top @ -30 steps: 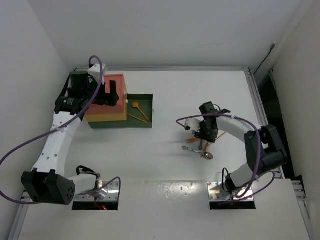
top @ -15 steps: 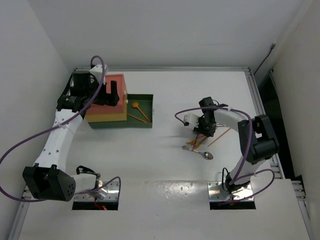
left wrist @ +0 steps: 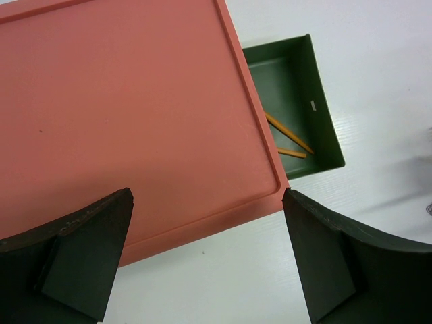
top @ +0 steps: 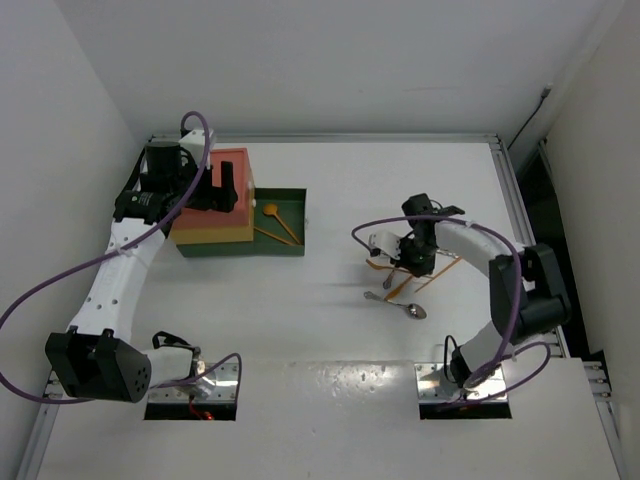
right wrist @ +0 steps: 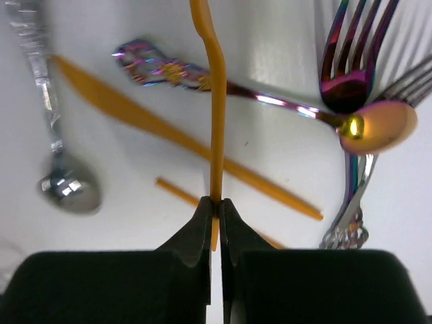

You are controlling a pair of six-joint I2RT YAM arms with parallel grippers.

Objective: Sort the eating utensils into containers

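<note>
Right gripper (right wrist: 216, 206) is pinched tight on the thin handle of an orange utensil (right wrist: 217, 101), well off to the right of the drawer block (top: 212, 234). It sits in among a silver spoon (right wrist: 66, 187), an iridescent purple spoon (right wrist: 379, 125), a purple fork (right wrist: 344, 84) and a flat orange piece (right wrist: 155, 131). Over the block's red-orange top (left wrist: 135, 101) the left gripper (left wrist: 207, 202) hangs with fingers spread wide, gripping nothing, and the dark green bottom drawer (left wrist: 317, 115) juts out to the block's right with an orange spoon (top: 272, 213) inside.
</note>
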